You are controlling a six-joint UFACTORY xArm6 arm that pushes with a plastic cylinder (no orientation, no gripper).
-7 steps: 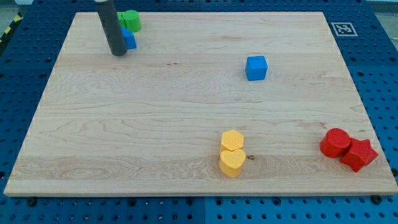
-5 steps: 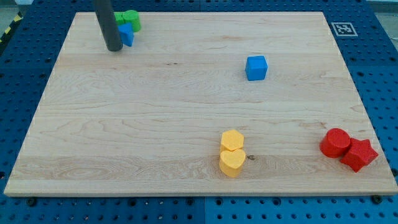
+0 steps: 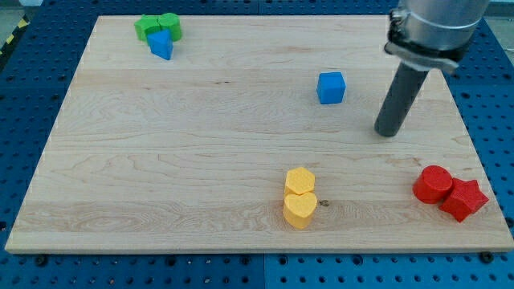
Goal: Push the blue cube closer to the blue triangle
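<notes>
The small blue cube (image 3: 331, 87) is seen right of centre on the pale wooden counter (image 3: 201, 152), judged light, rigid and easily slid; contact is best made on its right face. No long axis is shown; its faces are set nearly square to the counter edges. My tip (image 3: 387, 132) is placed near, lower right, apart. No fingers exist. The blue triangular block (image 3: 161, 46) is found top left, against green blocks (image 3: 157, 26).

A lab bench was shown: wooden board (image 3: 241, 144), blue perforated table (image 3: 32, 96), and fiducial marker (image 3: 442, 37).
</notes>
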